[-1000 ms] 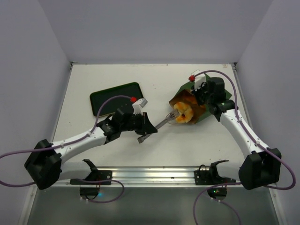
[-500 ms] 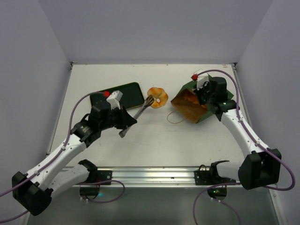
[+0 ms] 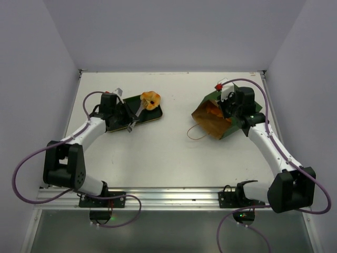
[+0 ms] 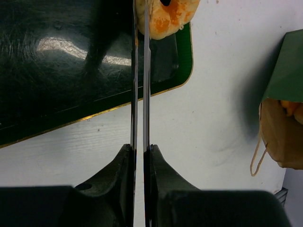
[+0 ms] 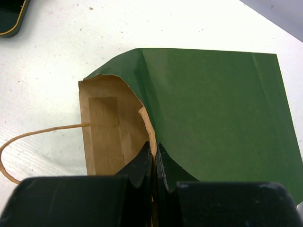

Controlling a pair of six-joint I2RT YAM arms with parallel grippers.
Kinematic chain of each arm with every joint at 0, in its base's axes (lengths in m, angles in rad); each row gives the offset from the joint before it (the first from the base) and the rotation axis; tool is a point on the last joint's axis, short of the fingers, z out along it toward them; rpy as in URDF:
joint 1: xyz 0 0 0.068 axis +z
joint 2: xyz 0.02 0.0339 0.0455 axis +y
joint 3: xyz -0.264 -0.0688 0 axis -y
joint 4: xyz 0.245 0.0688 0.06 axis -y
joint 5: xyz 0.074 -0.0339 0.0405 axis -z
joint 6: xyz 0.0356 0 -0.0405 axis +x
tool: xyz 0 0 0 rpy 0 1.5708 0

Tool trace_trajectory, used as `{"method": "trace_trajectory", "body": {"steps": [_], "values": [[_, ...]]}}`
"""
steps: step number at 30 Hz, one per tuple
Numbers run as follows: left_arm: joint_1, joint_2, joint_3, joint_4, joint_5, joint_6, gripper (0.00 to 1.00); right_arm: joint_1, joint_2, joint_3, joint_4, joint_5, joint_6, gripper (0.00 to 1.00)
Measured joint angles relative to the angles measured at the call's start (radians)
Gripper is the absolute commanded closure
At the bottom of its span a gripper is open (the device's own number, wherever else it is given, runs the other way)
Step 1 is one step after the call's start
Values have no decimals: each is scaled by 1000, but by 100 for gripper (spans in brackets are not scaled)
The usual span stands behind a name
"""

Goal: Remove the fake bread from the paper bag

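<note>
Fake bread, one golden round roll (image 3: 150,100), is pinched at its edge between the long thin arms of metal tongs held in the left gripper (image 3: 142,104), which are pressed almost together. It hangs over the far right corner of a dark green tray (image 3: 152,113), well apart from the paper bag (image 3: 210,122). Being round, the roll shows no long axis.

More orange bread (image 3: 213,110) shows inside the bag. The bag lies on its side, its mouth facing left toward the middle of the table (image 3: 158,158) and its length running roughly left to right. The right gripper (image 3: 227,109) pinches the bag's upper rim, fingers closed on the paper.

This looks like the setting-down step. Next, the roll likely needs releasing onto the tray, followed by another reach into the bag.
</note>
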Motion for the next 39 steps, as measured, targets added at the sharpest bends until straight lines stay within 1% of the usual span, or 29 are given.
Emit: {"method": "trace_trajectory", "body": {"steps": [6,11,13,17,20,21,24,26,27,39], "values": [[19,57,29,24,27,14,100,0,0,-6,3,-8,6,100],[37,60,35,40,40,23,100,-1,0,-7,4,-9,6,100],[44,60,35,41,41,24,98,-1,0,-9,4,-13,6,100],[49,60,35,42,43,26,92,-1,0,-10,4,-16,6,100],[50,60,35,42,47,26,82,-1,0,-10,4,-16,6,100],[50,60,35,42,47,26,77,-1,0,-10,4,-16,6,100],[50,60,35,41,48,32,68,-1,0,-11,4,-16,6,100],[50,58,35,40,47,34,65,-1,0,-12,4,-16,6,100],[51,54,35,40,47,35,62,-1,0,-12,4,-17,6,100],[64,-40,24,24,45,50,55,-1,0,-14,4,-22,6,100]]}}
